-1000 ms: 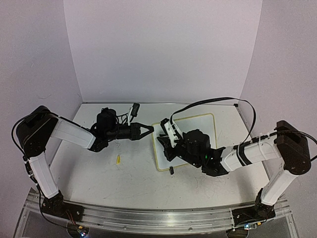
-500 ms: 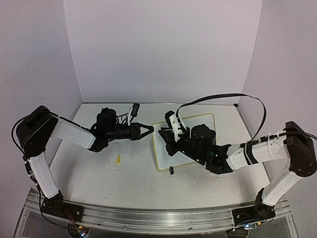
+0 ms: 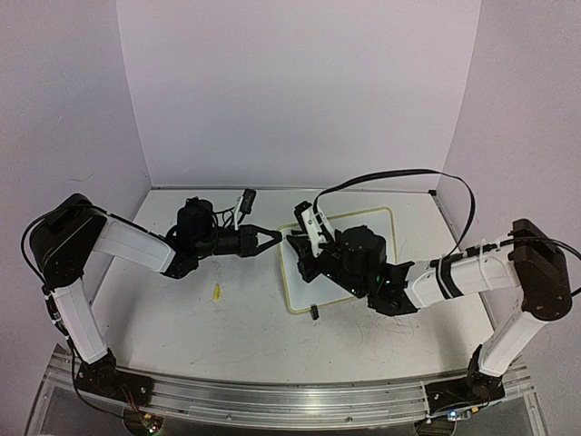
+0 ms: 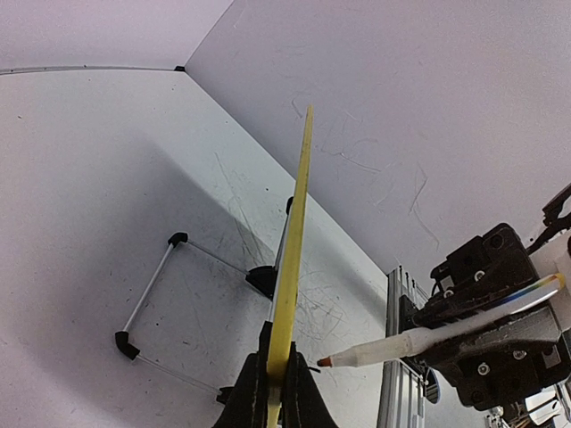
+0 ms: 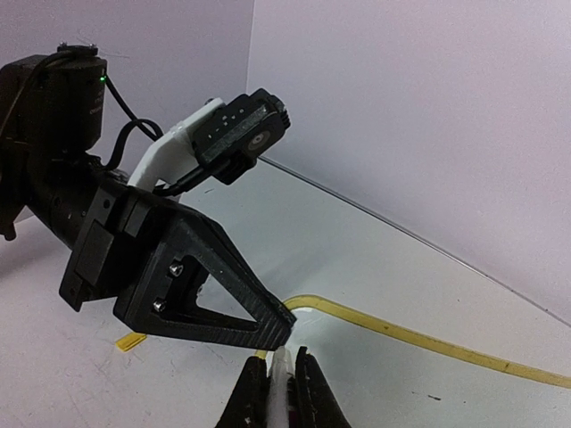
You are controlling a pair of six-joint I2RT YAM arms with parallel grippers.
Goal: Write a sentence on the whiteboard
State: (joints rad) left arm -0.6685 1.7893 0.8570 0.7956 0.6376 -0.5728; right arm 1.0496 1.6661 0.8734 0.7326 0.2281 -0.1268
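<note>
Board (image 3: 298, 289) looks blank where visible: L fingers (image 4: 252, 401) pinch its rim, R fingers (image 5: 254, 397) clamp marker (image 4: 419, 339); writing all left.

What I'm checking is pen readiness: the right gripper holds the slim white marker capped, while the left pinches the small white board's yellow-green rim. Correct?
Wrong on the cap: the left wrist view shows the slim white marker uncapped, orange tip bare. Rest stands.

Left arm (image 3: 127, 243), right arm (image 3: 463, 272): white shells, black joints, black cable (image 3: 408, 172) looping. Left gripper (image 3: 275, 235): black triangular, silver screws.
</note>
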